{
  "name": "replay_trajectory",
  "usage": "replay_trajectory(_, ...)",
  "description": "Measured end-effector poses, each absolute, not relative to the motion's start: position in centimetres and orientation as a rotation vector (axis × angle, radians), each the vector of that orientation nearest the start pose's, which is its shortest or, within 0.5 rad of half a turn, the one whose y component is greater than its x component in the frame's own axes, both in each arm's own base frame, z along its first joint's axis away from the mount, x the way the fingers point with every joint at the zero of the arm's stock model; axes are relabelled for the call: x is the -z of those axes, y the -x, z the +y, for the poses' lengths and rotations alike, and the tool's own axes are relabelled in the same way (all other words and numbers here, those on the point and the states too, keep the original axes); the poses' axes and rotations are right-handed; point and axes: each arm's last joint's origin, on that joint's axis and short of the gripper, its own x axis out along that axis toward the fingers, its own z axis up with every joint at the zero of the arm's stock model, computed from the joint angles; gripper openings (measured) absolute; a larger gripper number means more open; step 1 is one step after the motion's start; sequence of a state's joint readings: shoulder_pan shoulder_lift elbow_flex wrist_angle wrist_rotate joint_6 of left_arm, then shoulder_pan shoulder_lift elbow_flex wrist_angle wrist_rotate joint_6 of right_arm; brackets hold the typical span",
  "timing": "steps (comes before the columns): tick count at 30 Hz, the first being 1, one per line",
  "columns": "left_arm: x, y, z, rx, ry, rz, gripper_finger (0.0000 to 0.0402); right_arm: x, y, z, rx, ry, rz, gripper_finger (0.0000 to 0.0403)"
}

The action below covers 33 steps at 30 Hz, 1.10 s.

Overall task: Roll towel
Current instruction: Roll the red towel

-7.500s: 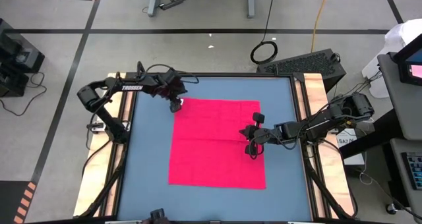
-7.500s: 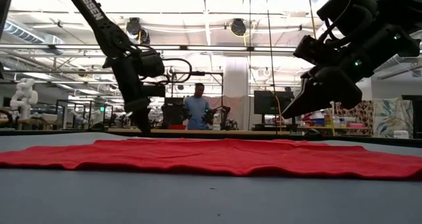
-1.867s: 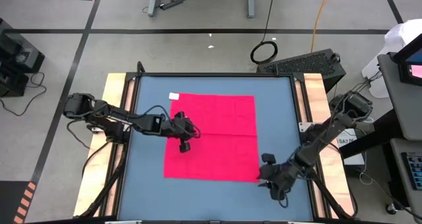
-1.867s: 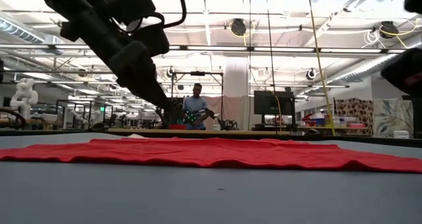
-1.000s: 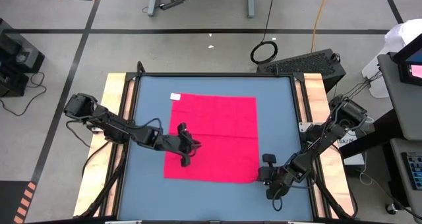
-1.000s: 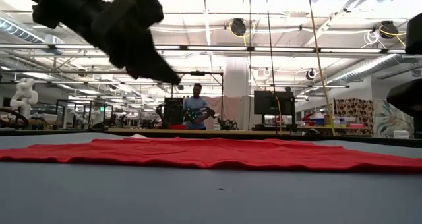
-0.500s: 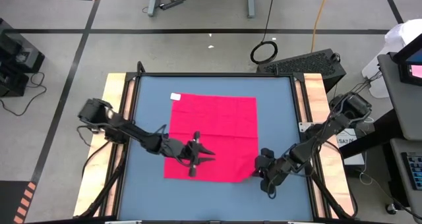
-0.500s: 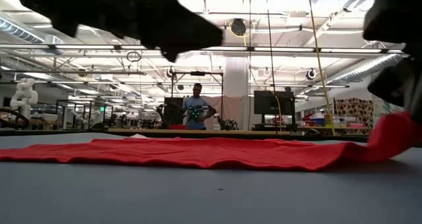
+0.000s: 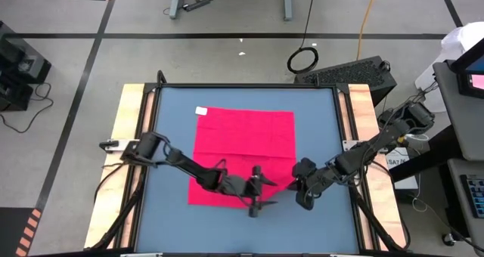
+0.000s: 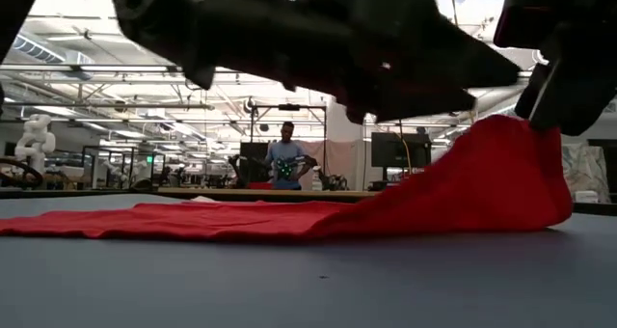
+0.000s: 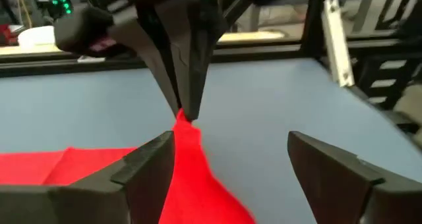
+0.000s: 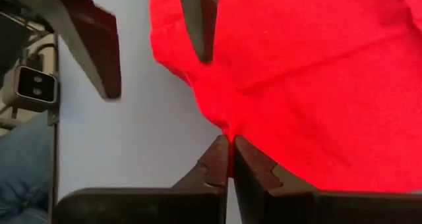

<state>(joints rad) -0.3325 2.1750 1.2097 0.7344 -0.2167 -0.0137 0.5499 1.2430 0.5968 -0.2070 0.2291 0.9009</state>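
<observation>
The pinkish-red towel [image 9: 242, 147] lies spread on the blue tabletop, its white tag [image 9: 200, 111] at the far left corner. Its near right corner [image 10: 511, 150] stands raised in a peak. My right gripper [image 9: 298, 187] is shut on that corner; it also shows in the low view [image 10: 551, 96]. My left gripper [image 9: 261, 198] is open over the towel's near edge, just left of the raised corner. In the left wrist view its fingers [image 11: 227, 165] stand wide apart, with the right gripper's fingers straight ahead. My right gripper pinches the towel's near right corner [image 12: 227, 133] between its two shut fingers. The fingers come from above, pointing down [image 11: 188, 85]. The corner is lifted clear of the table, and the cloth slopes down from it to the rest of the towel, which lies flat [image 10: 193, 220].
Bare blue tabletop [image 9: 170, 204] lies to the left, near and right of the towel. Wooden side rails [image 9: 125, 136] border the table. A person [image 10: 286, 164] stands far behind the table in the room.
My right gripper has gone a little toward the near edge, shut on the towel's near right corner and lifted it; the corner now stands in a peak while the rest stays flat. My left gripper has gone toward the table's right and near edges, toward the right gripper.
</observation>
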Motion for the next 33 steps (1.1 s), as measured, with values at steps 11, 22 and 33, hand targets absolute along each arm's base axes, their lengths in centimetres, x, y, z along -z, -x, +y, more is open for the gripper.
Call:
replay_trajectory(11, -12.5, -44.1, -14.3, 0.036, -0.089, 0.324, 0.0244, -18.2, -19.9, 11.4, 0.076, -0.517, 0.847, 0.0008)
replay_trajectory(22, -12.0, -44.3, -12.8, 0.01, -0.056, 0.38, 0.0011, -18.2, -19.6, 12.0, 0.024, -0.457, 0.856, 0.0035)
replay_trajectory(33, -11.8, -44.8, -11.4, 0.115, 0.127, 0.42, 0.0006, -17.2, -16.8, 14.8, 0.007, -0.016, 0.812, 0.02)
